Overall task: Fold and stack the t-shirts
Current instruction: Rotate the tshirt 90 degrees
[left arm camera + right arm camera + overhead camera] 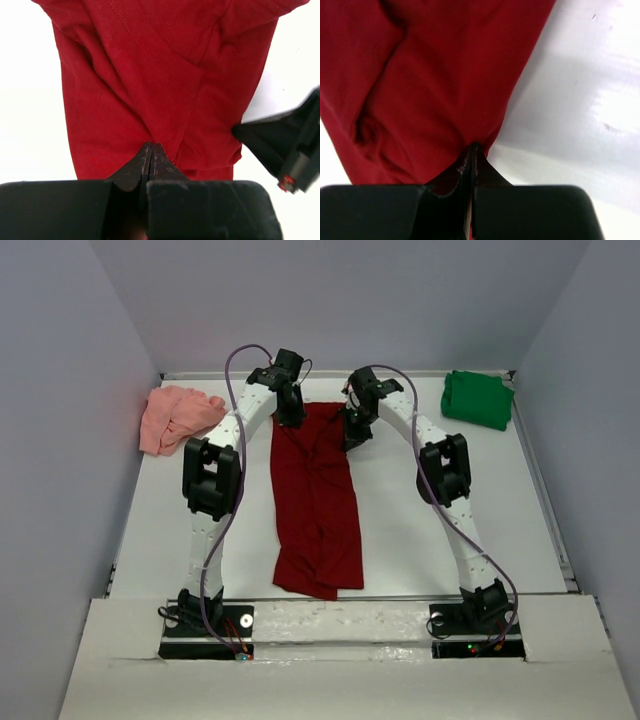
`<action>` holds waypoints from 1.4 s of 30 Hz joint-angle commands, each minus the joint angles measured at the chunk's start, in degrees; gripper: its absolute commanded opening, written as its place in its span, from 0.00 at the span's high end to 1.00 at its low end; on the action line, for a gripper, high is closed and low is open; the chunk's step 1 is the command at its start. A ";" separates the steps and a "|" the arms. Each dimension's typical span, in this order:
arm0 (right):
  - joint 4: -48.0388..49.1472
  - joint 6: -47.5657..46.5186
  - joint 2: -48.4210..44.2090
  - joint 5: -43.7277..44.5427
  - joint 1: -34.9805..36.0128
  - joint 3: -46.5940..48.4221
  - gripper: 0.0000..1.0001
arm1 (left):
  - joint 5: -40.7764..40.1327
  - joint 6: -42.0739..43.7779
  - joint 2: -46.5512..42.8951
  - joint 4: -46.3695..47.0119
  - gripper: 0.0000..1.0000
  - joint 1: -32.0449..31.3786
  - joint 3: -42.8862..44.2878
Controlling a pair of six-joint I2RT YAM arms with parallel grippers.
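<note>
The dark red t-shirt (318, 502) lies stretched lengthwise down the middle of the table, folded narrow. My left gripper (291, 416) is shut on its far part, well in from the left edge, and the cloth fills the left wrist view (150, 75) with the jaws pinched on it. My right gripper (354, 437) is shut on its far right edge, seen in the right wrist view (430, 75). The bright green t-shirt (478, 398) lies folded at the far right. The pale salmon-pink t-shirt (176, 416) lies crumpled at the far left.
The white table (450, 540) is walled by grey panels on three sides. The right gripper's black body shows at the right edge of the left wrist view (285, 145). A raised white ledge (340, 620) runs along the near edge between the arm bases.
</note>
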 commanded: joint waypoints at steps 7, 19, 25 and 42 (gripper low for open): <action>-4.32 -2.10 -6.97 10.72 0.62 0.74 1.00 | 0.41 0.76 -1.41 -0.07 0.94 -0.19 -0.81; -1.06 -3.07 -16.53 9.76 2.38 -8.84 1.00 | -1.26 2.69 2.63 -1.74 0.94 -0.02 0.76; -1.77 -2.01 -28.48 11.98 2.91 -13.93 1.00 | 4.61 4.18 5.35 0.36 0.94 0.25 3.84; -4.41 2.20 -48.18 15.49 2.91 -19.21 1.00 | 10.79 6.38 21.09 -5.69 0.94 -0.46 13.26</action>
